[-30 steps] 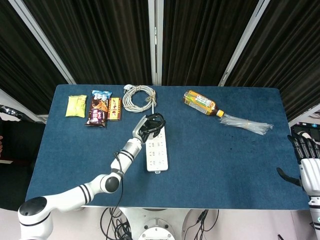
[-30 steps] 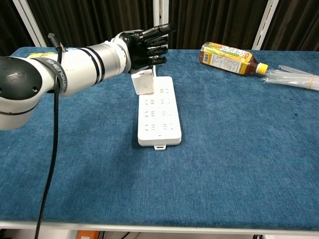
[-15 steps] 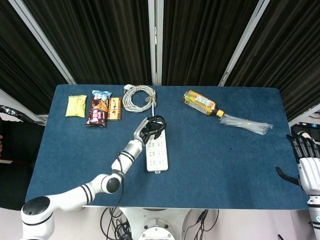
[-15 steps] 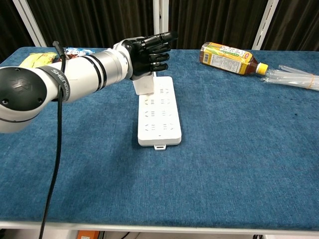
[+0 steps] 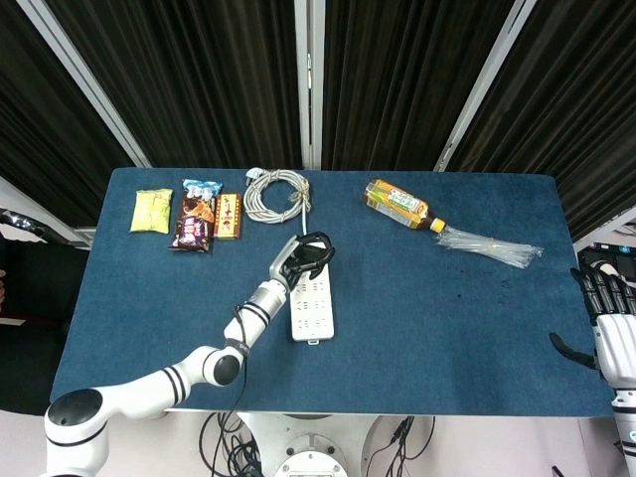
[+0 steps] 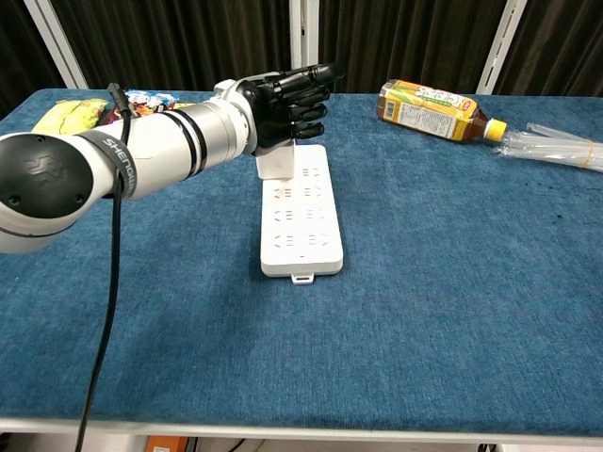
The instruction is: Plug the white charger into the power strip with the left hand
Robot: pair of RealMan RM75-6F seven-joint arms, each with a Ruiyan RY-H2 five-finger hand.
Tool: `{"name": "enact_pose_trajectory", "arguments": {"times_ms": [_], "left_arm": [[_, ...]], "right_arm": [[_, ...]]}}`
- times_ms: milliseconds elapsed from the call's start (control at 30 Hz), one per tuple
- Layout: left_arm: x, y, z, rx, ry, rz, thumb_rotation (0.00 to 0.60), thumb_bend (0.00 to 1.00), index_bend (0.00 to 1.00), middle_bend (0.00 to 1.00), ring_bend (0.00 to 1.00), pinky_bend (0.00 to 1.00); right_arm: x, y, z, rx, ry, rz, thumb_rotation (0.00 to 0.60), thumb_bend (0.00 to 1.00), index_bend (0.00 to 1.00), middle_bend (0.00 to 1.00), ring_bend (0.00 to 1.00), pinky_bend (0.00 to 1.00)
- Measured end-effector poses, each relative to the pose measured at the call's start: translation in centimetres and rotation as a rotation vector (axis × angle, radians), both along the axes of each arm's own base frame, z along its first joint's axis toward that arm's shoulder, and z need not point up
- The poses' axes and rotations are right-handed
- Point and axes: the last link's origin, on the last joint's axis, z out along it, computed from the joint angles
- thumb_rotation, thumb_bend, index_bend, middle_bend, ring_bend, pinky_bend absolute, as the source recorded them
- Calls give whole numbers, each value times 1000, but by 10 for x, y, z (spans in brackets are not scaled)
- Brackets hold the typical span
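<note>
The white power strip [image 6: 301, 215] lies lengthwise mid-table, also seen in the head view as the power strip [image 5: 311, 303]. My left hand [image 6: 287, 102] hovers over its far end with dark fingers curled, and it grips the white charger [image 6: 273, 163] from above. The charger stands upright, its lower end at the strip's far left sockets; whether its prongs are in a socket is hidden. In the head view my left hand [image 5: 305, 256] covers the charger. My right hand [image 5: 608, 320] hangs off the table's right edge, fingers apart, holding nothing.
A coiled white cable [image 5: 276, 193] lies behind the strip. Snack packets [image 5: 196, 217] and a yellow packet [image 5: 151, 211] sit at the far left. A tea bottle [image 6: 431, 108] lies on its side far right, beside a clear plastic bag [image 5: 492, 246].
My left hand has shifted slightly right with the charger, bringing it from a tilt beside the strip's far-left corner to upright over the sockets. The right hand has not moved.
</note>
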Motion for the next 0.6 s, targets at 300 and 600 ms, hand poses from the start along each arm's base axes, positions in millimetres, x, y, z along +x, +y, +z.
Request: {"name": "enact_pose_trajectory", "arguments": {"times_ms": [300, 600], "left_arm": [[-2, 1, -3, -9, 5, 14, 600, 565, 863, 927, 852, 894], [3, 2, 5, 6, -22, 5, 600, 565, 863, 923, 848, 892]], "right_arm": [[-1, 1, 0, -1, -2, -3, 600, 129, 0, 23, 0, 0], [0, 0, 1, -3, -1, -2, 600, 128, 0, 23, 0, 0]]}}
